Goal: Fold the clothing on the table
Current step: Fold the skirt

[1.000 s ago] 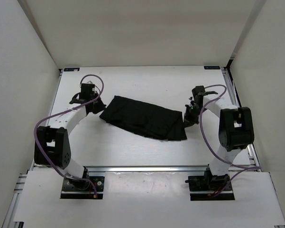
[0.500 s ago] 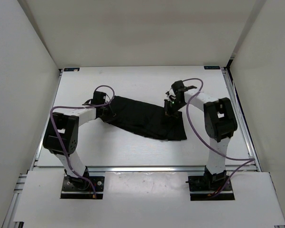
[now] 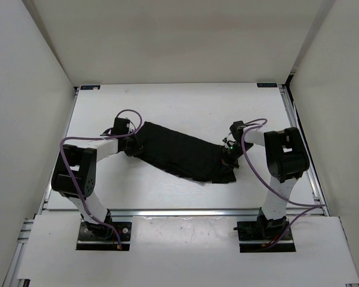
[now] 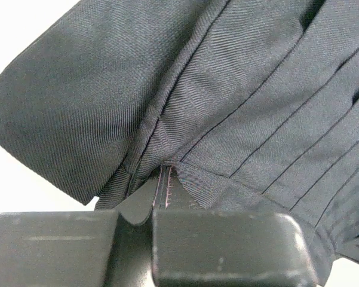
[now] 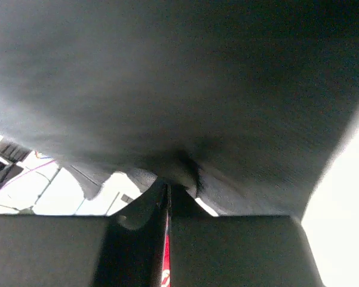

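Rightward and toward its own base the right gripper (image 3: 228,156) has swung since the previous overhead frame, dragging the skirt's right end with it; the left gripper (image 3: 131,144) has barely shifted. The black pleated skirt (image 3: 180,153) now lies as a slanted band across the middle of the white table (image 3: 185,101), with its left end farther back and its right end nearer the arm bases. Both of the 2 grippers are clamped on it. In the left wrist view, the fingers (image 4: 227,251) pinch a seam with pleats fanning away (a little pinkish stitching shows at the pinch). In the right wrist view, cloth is bunched between closed fingers (image 5: 239,251) and fills the upper frame.
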Available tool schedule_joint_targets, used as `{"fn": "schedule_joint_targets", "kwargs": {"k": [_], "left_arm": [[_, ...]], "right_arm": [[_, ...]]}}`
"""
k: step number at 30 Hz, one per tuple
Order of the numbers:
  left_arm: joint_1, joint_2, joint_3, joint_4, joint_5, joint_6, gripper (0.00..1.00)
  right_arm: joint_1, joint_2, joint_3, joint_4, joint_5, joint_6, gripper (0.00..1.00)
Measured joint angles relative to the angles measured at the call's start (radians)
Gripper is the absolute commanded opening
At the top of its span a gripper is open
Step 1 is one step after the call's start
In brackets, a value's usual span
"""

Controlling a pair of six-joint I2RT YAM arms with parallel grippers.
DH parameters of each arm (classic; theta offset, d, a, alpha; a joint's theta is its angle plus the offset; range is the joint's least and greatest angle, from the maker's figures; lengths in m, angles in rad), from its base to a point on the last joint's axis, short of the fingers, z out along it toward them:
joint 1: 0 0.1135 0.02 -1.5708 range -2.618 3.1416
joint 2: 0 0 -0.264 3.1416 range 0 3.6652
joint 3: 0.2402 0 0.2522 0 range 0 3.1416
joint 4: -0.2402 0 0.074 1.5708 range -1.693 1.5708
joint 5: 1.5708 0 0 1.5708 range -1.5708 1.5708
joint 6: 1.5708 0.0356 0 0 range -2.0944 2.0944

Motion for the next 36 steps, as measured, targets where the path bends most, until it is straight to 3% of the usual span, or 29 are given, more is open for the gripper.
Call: {"fn": "schedule_joint_targets", "kwargs": {"k": [8,11,15,21,26,30,36], "left_arm": [[0.027,-0.014,-0.009,-0.009,-0.006,0.037,0.00],[0.025,-0.028,-0.023,-0.009,-0.012,0.040,0.00],[0.016,-0.040,-0.032,-0.015,-0.015,0.039,0.00],[-0.010,-0.047,-0.036,-0.031,0.009,0.026,0.00],[-0.063,-0.061,-0.056,-0.035,0.039,0.001,0.00],[-0.098,-0.101,-0.107,-0.029,0.054,-0.025,0.00],[-0.089,-0.158,-0.175,-0.027,0.090,-0.047,0.00]], "right_arm": [[-0.022,-0.054,-0.008,-0.095,0.144,-0.024,0.03],[0.016,-0.091,0.041,-0.102,0.173,-0.027,0.30],[0.063,-0.126,0.148,-0.092,0.129,-0.025,0.39],[0.119,-0.095,0.214,-0.036,0.037,-0.013,0.37],[0.145,0.023,0.218,0.023,-0.073,0.007,0.25],[0.160,0.101,0.219,0.030,-0.137,-0.005,0.22],[0.177,0.116,0.198,-0.013,-0.135,-0.047,0.17]]}}
